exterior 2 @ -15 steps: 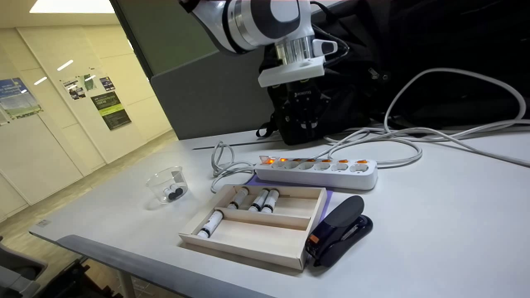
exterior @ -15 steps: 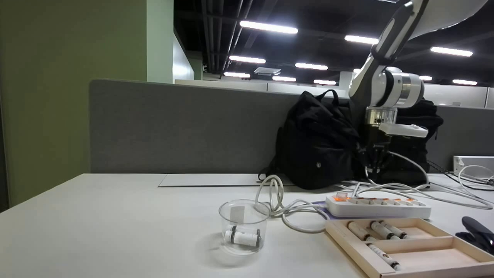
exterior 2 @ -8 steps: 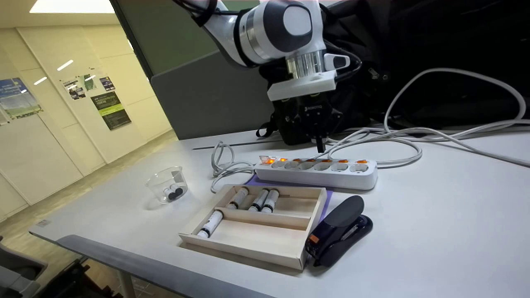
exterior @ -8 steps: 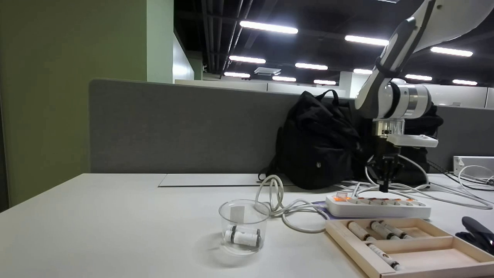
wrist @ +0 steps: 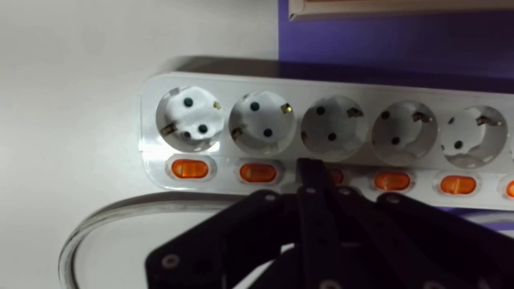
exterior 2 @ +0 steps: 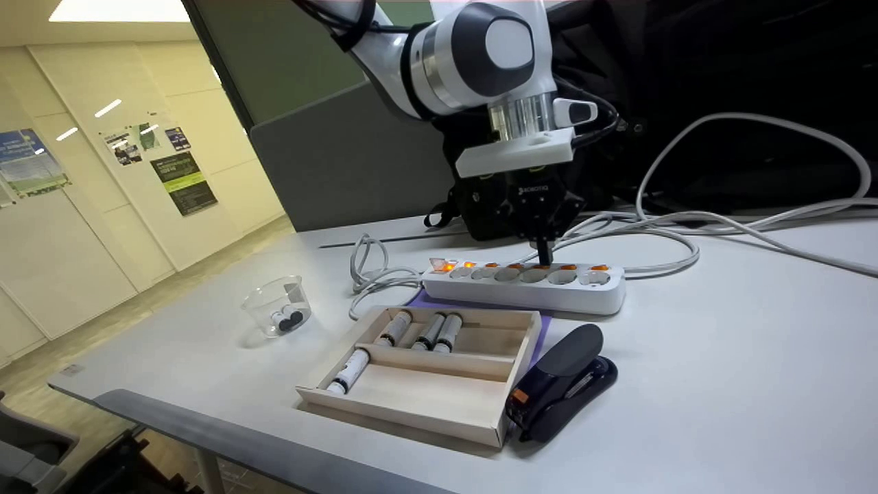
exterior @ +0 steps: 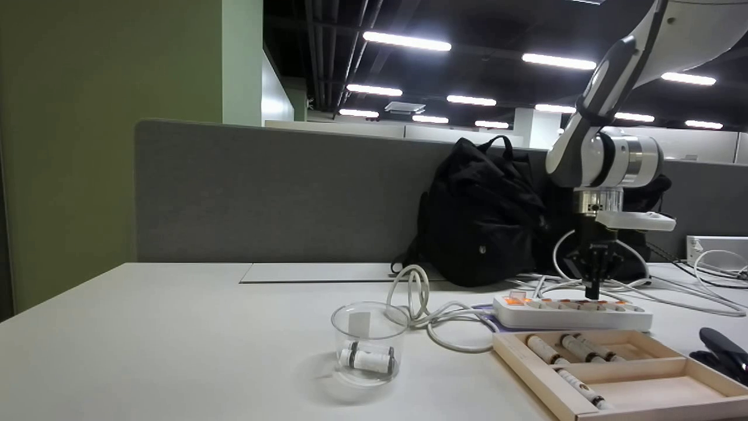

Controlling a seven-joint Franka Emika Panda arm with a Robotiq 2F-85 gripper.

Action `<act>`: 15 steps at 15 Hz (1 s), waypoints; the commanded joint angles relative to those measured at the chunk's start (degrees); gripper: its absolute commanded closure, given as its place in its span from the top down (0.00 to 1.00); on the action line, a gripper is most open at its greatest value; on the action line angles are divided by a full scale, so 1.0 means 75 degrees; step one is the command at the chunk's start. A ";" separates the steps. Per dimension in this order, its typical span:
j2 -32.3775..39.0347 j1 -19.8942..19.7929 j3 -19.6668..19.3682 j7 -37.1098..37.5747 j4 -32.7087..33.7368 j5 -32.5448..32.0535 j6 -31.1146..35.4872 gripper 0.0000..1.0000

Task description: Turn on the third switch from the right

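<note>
A white power strip with orange switches lies on the table, in both exterior views (exterior: 575, 318) (exterior 2: 525, 295) and in the wrist view (wrist: 227, 172). The third switch from the right end (wrist: 335, 176) is partly covered by my fingertips in the wrist view. My gripper (exterior: 592, 294) (exterior 2: 545, 259) (wrist: 315, 164) is shut with nothing between its fingers, pointing down over that switch. Whether the tips touch the switch I cannot tell. The two neighbouring switches (wrist: 258, 172) (wrist: 392, 181) show beside the fingers. Two switches at the strip's far left end (exterior 2: 459, 266) glow.
A wooden tray (exterior 2: 439, 401) with small bottles stands in front of the strip, with a black stapler (exterior 2: 562, 384) beside it. White cables (exterior 2: 675, 233) run behind the strip. A clear cup (exterior: 369, 345) and a black backpack (exterior: 482, 216) also stand on the table.
My gripper has moved down and towards the strip's right end, from well above it to right over the third switch. It has stayed shut.
</note>
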 commanded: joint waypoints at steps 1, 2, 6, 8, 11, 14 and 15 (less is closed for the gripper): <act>-0.0082 -0.0167 0.0191 0.0138 -0.0124 0.0021 0.0324 0.00; -0.0120 -0.0198 0.0242 0.0115 -0.0159 0.0067 0.0443 0.00; -0.0145 -0.0301 0.0428 0.0049 -0.0107 0.0216 0.0335 0.00; -0.0151 -0.0331 0.0477 0.0042 -0.0104 0.0246 0.0276 0.00; -0.0120 -0.0358 0.0498 0.0051 -0.0088 0.0254 0.0330 0.00; -0.0099 -0.0374 0.0490 0.0061 -0.0069 0.0252 0.0323 0.00; -0.0083 -0.0362 0.0468 0.0089 -0.0056 0.0230 0.0305 0.00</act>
